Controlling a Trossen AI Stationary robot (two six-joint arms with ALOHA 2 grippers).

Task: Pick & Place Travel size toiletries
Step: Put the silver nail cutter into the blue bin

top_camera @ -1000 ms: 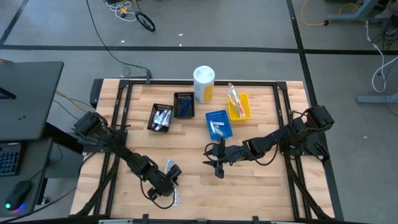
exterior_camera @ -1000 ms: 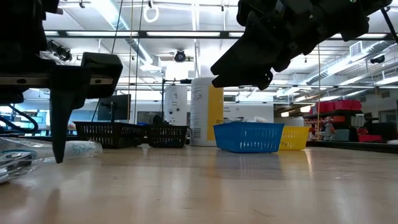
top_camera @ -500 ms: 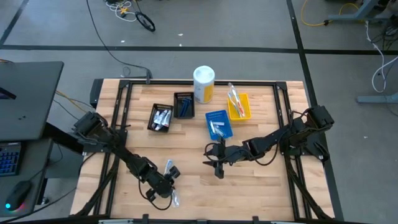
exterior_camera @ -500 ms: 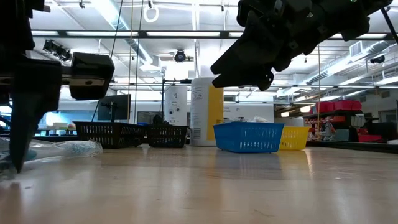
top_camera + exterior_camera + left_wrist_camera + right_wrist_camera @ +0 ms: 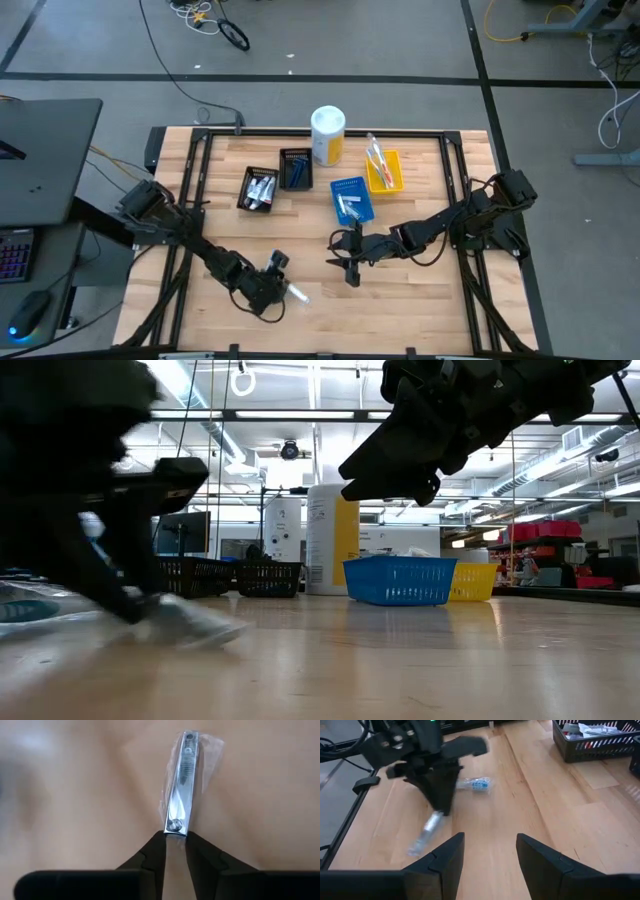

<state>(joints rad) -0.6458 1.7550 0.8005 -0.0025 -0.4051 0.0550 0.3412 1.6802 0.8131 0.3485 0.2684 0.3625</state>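
Note:
My left gripper (image 5: 276, 291), near the table's front left, is shut on a slim metal nail clipper in a clear wrapper (image 5: 181, 780), one of the travel size toiletries. The clipper sticks out toward the right of the gripper (image 5: 297, 293). Another wrapped toiletry (image 5: 475, 785) lies flat on the table just beyond the left gripper. My right gripper (image 5: 346, 268) hovers open over the middle of the table with nothing between its fingers (image 5: 487, 865). My left gripper pinches the clipper's riveted end (image 5: 175, 826) between its two fingertips, through the clear wrapper. The fingers lie along the clipper, which runs straight on from them. It slants down from the fingers (image 5: 425, 835). I cannot tell whether its free end touches the table.
Two black trays (image 5: 260, 188) (image 5: 295, 168), a blue tray (image 5: 351, 200) and a yellow tray (image 5: 384, 172) hold toiletries at the back. A white-and-yellow canister (image 5: 327, 135) stands behind them. Bare wood stretches along the front between the two arms.
My left gripper has shut on the wrapped clipper near the front edge and taken hold. It has then swung toward the far edge, turning so that the clipper now points to the right. The clipper has left its place by the front edge.

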